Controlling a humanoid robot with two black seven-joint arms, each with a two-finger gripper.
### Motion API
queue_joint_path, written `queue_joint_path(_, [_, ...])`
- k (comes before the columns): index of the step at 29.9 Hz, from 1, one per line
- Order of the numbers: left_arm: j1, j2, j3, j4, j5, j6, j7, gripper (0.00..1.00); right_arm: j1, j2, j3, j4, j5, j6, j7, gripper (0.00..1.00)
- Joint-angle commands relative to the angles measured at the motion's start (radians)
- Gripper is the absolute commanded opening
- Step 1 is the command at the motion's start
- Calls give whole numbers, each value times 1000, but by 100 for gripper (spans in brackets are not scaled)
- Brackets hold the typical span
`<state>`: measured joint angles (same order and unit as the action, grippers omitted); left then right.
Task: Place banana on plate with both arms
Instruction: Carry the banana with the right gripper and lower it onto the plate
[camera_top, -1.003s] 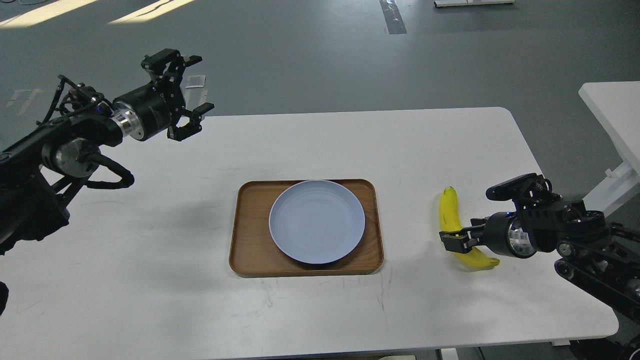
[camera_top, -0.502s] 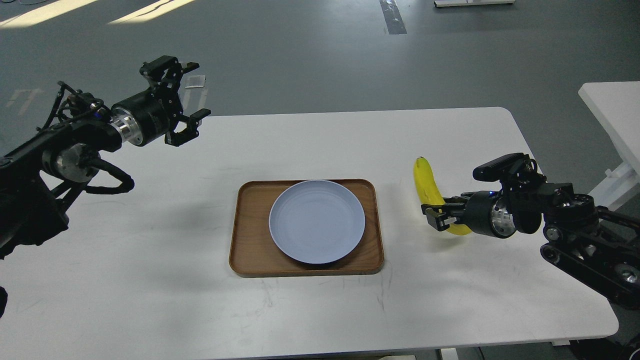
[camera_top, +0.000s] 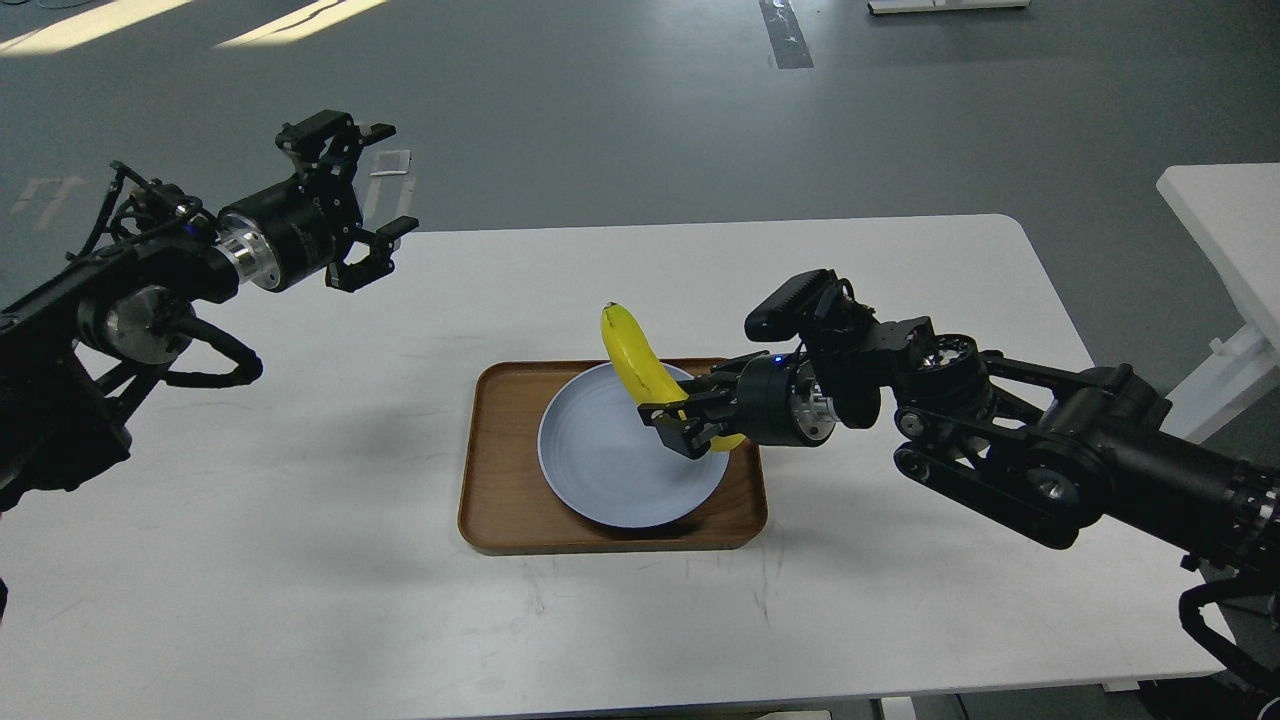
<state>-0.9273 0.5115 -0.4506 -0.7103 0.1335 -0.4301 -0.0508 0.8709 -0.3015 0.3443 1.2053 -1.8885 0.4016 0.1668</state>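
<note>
The yellow banana (camera_top: 632, 358) hangs in the air over the right part of the pale blue plate (camera_top: 600, 462), held near its lower end. My right gripper (camera_top: 682, 420) is shut on the banana, with its arm reaching in from the right. The plate sits on a brown wooden tray (camera_top: 498, 500) at the table's middle. My left gripper (camera_top: 358, 190) is open and empty, raised above the table's far left corner, well away from the plate.
The white table (camera_top: 300, 560) carries only the tray and plate. A second white table (camera_top: 1225, 225) stands off to the right. Grey floor lies beyond the far edge.
My right gripper has carried the banana left from beside the tray and now holds it over the plate. The left arm has barely moved.
</note>
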Motion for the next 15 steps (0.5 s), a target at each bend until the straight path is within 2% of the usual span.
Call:
queue_joint_path(1, [2,13,-2,-2,0,-2,0,98,5,38,-22,-36,0,0,0,0])
queue_joint_path(3, [2,18,-2,-2,-2,-4,-1,98,0,45,-24,-49,0,-1,-1,3])
queue_joint_path(6, [4,22,-3,-2,-2,-6,-3,98,-4,61,-25,-64,0,-1,-1,24])
queue_joint_path(7, [4,25,-3,-2,-3,-6,-3,98,-6,65,-24,-70,3,-3,-1,51])
queue_joint_path(8, [4,25,-3,-2,-3,-7,-1,98,-6,67,-22,-76,6,-9,-1,83])
queue_joint_path(9, [4,25,-3,-2,-5,-7,-1,98,-6,67,-21,-79,9,-9,-3,92])
queue_joint_path(12, [4,24,-5,-3,-8,-13,0,98,-4,68,-13,-81,20,-9,-3,98])
queue_joint_path(15, [5,21,-7,-5,-9,-16,8,98,-6,70,10,-84,32,-17,-4,99])
